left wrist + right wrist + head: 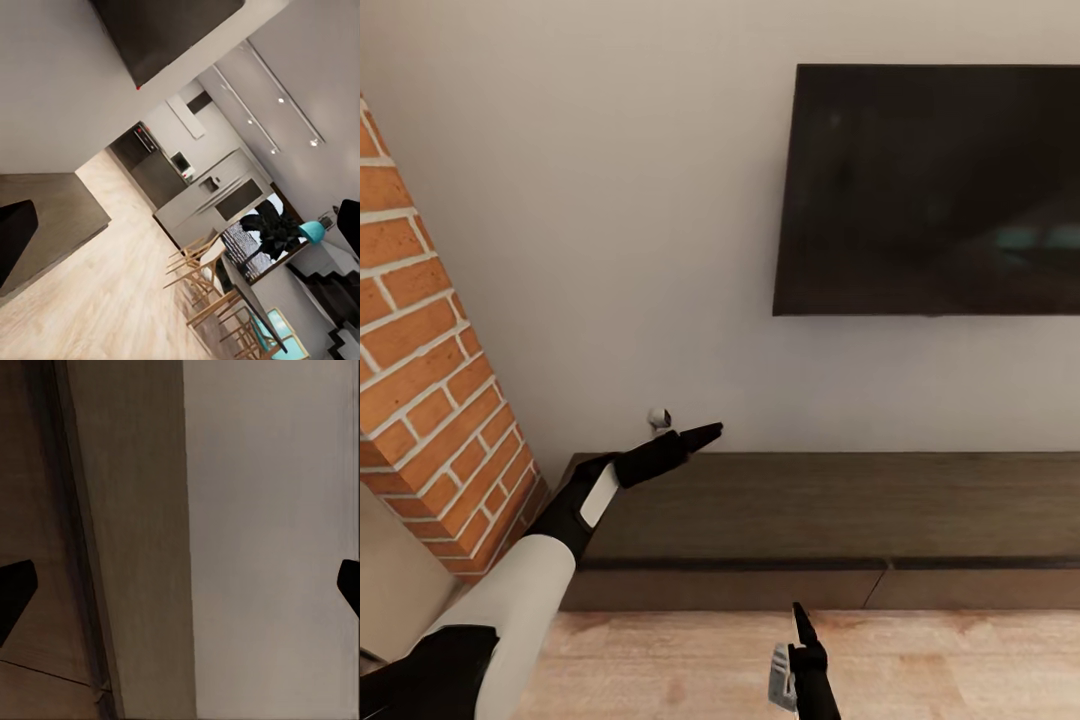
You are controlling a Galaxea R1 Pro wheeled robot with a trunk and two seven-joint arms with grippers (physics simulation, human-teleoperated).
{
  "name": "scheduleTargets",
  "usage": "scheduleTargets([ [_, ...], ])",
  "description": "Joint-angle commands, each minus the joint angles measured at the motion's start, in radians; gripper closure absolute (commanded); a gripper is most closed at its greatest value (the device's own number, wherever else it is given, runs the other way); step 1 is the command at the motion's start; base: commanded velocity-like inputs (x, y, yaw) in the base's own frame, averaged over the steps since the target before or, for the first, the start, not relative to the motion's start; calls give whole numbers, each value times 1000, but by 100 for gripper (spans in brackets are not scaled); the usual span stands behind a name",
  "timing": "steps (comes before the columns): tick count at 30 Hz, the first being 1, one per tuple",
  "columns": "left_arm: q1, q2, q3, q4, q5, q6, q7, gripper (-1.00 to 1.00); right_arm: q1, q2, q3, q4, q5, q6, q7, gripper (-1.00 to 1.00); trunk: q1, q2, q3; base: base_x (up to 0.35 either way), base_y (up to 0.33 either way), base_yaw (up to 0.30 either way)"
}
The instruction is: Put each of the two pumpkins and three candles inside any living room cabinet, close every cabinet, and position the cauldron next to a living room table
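Two arms' fingers, both spread and empty, face one closed cabinet.

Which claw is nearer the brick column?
Left. The left claw hangs over the cabinet's top close beside the brick column; the right claw is low over the floor, farther off.
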Motion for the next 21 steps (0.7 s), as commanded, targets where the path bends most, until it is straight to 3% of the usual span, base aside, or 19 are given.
scheduleTargets([
  [1,0,-1,0,0,0,-1,0,-100,-24,-1,-1,10,-1,0,2,-100,0,0,0,56,0,0],
  [7,2,-2,0,0,0,-1,1,-100,-129,-3,-4,94,-5,-4,6,-100,0,0,0,12,0,0],
  [15,3,-5,-1,-2,0,-2,0,-100,-154,-3,-4,108,-7,-15,13,-100,0,0,0,0,0,0],
  [21,4,-10,-2,-4,0,-6,-3,-100,-158,-4,-7,105,-11,-19,12,-100,23,-42,-19,0,0,0],
])
